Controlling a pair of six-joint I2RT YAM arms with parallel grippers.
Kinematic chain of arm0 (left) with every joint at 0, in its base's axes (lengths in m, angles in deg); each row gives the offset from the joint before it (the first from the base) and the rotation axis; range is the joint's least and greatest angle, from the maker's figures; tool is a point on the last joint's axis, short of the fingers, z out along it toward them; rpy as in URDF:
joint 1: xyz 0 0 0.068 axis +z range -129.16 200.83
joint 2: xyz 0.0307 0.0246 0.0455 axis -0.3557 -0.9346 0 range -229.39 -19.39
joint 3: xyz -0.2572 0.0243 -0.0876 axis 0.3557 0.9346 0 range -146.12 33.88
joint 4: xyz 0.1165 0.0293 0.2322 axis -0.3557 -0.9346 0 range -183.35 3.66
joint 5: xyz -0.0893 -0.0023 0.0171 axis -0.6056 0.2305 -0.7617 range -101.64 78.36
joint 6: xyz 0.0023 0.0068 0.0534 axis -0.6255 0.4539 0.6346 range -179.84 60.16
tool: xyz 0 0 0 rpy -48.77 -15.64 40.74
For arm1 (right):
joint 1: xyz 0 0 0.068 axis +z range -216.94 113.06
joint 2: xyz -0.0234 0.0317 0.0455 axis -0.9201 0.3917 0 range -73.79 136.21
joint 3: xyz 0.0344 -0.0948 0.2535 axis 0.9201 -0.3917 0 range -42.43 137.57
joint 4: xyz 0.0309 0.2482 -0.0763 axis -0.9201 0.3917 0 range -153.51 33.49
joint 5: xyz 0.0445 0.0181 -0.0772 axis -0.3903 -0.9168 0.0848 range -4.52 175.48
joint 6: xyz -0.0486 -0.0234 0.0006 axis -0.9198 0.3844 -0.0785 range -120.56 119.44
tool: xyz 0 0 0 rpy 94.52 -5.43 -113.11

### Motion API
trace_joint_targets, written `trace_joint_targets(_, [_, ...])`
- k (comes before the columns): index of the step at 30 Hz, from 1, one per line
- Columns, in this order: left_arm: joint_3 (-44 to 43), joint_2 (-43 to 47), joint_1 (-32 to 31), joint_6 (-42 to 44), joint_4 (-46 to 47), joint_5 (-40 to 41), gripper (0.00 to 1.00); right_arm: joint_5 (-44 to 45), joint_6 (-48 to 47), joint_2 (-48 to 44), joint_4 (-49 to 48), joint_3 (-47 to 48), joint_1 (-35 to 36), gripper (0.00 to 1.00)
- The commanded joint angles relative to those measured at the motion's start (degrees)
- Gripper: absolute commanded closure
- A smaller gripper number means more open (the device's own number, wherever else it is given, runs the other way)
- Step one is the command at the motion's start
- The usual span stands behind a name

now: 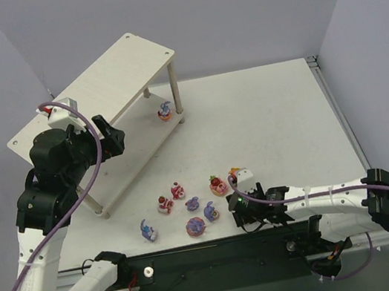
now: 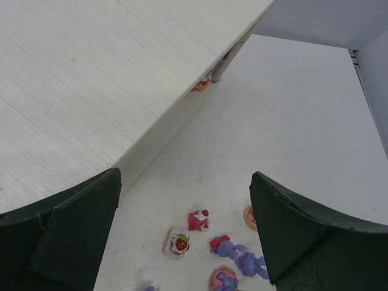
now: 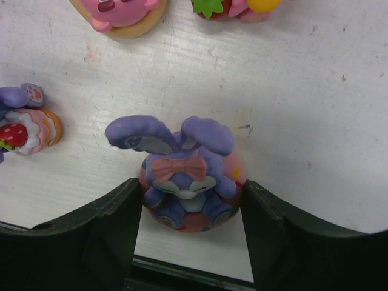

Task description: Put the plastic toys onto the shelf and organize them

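**Top external.** The left gripper (image 1: 111,136) is raised with its fingers spread wide and nothing between them. It hangs beside the long edge of the shelf (image 1: 116,65), with the top board just beyond it and the lower board beneath. A lone toy (image 1: 164,111) stands on the lower board, well off to this gripper's right and near a leg. The right gripper (image 1: 234,205) is low over the worktop (image 1: 272,116). The loose plastic toys (image 1: 193,207) are scattered just beyond its tips, all on the worktop and none on the top board.

**Left wrist.** The left gripper (image 2: 185,182) is agape and holds nothing. The pale top board of the shelf (image 2: 91,79) fills the area ahead and to the left. The lone toy (image 2: 203,83) only peeks out under the board's edge far ahead. Down between the fingers, on the worktop (image 2: 291,109), lie a strawberry-topped figure (image 2: 179,242) and a purple figure lying down (image 2: 239,257). More toys near them are cut off by the frame edge.

**Right wrist.** The right gripper (image 3: 191,188) sits astride a purple bunny (image 3: 188,176) with a pink bow. The bunny is upright on its pink base and rests on the worktop (image 3: 315,109). One finger stands at each side of the base with no gap visible, but I cannot tell whether they actually press it. Ahead and to the left is a pink figure (image 3: 118,12) on a tan base. Ahead and to the right is a strawberry piece (image 3: 233,6), cropped by the frame. Off to the left is a small toy with a strawberry (image 3: 27,124).
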Motion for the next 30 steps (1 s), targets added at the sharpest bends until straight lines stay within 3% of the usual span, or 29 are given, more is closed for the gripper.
trace_joint_targets(1, [0.09,0.87,0.42,0.12,1.02,-0.64,0.03,5.28,3.08,1.54,5.86,3.51,1.73,0.59])
trace_joint_targets(3, [0.09,0.78,0.42,0.20,0.85,-0.64,0.03,6.78,3.26,1.10,8.67,5.18,2.34,0.78])
trace_joint_targets(6, [0.01,1.13,0.42,0.20,0.85,-0.64,0.03,8.54,2.38,-1.44,11.40,8.43,2.43,0.91])
trace_joint_targets(12, [-0.08,1.49,0.51,0.12,0.93,-0.73,0.03,12.06,-3.84,-1.72,20.28,24.24,2.08,0.96])
trace_joint_targets(17, [-0.17,1.57,0.51,-0.06,0.85,-0.47,0.03,10.14,-11.84,3.27,17.84,36.09,-0.64,0.98])
trace_joint_targets(23, [-3.68,1.14,0.51,-3.04,-2.23,3.75,0.03,-5.50,-24.06,11.70,2.98,41.91,-10.65,0.93])
trace_joint_targets(30, [-4.48,1.75,0.60,-6.03,-1.79,2.17,0.03,-16.41,-31.81,29.64,-2.56,59.55,-15.67,0.93])
